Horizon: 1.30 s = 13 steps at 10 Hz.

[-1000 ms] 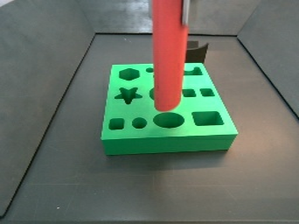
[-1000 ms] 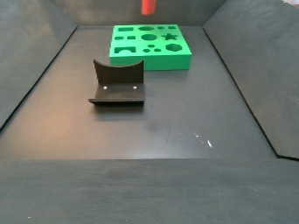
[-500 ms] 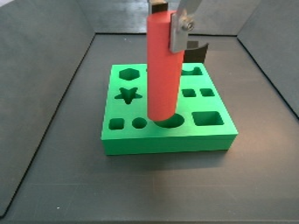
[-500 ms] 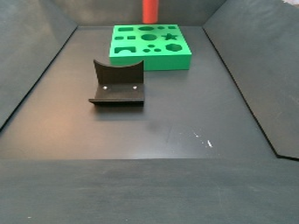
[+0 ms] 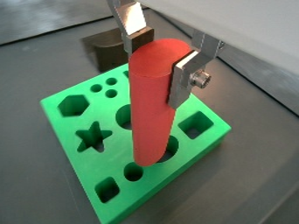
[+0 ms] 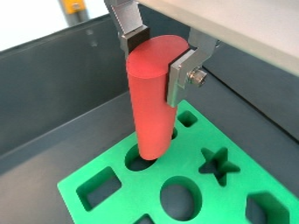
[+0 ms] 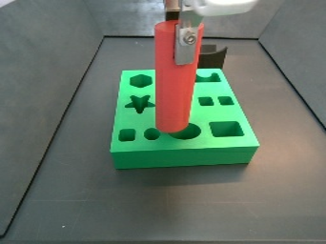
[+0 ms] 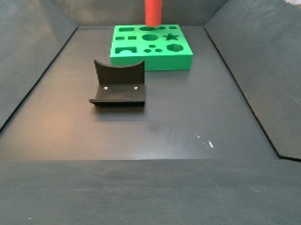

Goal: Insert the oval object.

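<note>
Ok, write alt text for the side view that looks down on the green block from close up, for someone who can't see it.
The gripper holds the red oval object upright near its top, its lower end at the oval hole in the green block. The block has other cutouts, including a star, and sits on a dark floor with a dark fixture behind it.

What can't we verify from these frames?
- Insertion depth: in both wrist views the red peg hides part of the oval hole in the green block.
- In a side view the pincer is cut off by the top edge.
- In a side view only the peg's lower part shows.
</note>
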### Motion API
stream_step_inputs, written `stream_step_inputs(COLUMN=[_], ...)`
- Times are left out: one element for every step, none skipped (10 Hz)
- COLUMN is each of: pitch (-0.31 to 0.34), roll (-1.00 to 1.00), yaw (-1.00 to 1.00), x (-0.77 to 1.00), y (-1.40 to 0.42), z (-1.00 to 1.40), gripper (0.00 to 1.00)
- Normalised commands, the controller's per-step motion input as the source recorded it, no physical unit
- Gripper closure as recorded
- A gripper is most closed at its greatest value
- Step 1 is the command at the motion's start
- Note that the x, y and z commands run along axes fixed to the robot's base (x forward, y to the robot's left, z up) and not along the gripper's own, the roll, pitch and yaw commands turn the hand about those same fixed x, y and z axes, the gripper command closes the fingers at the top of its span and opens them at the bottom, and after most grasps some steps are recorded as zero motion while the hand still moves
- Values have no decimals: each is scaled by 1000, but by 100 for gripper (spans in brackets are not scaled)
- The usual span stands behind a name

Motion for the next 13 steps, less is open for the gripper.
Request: stream_step_inputs(pitch=[0, 10, 66, 9, 0, -51, -41, -21, -17, -10, -21, -11, 0], roll=[156, 163, 140, 23, 0, -74, -87, -106, -127, -126, -149, -117, -7], yaw=[-729, -637, -500, -163, 0, 0, 0, 0, 0, -14, -23, 0, 0], x=[260, 366, 437, 20, 0, 60, 111, 120, 223, 280, 271, 257, 63], y=[0, 0, -91, 0, 0, -9, 0, -20, -43, -51, -54, -23, 0], z=[-126, -120, -169, -89, -103, -269, -280, -251, -251, -237, -189, -243, -280], gripper=[100, 100, 100, 100, 100, 100, 100, 100, 100, 100, 100, 100, 100])
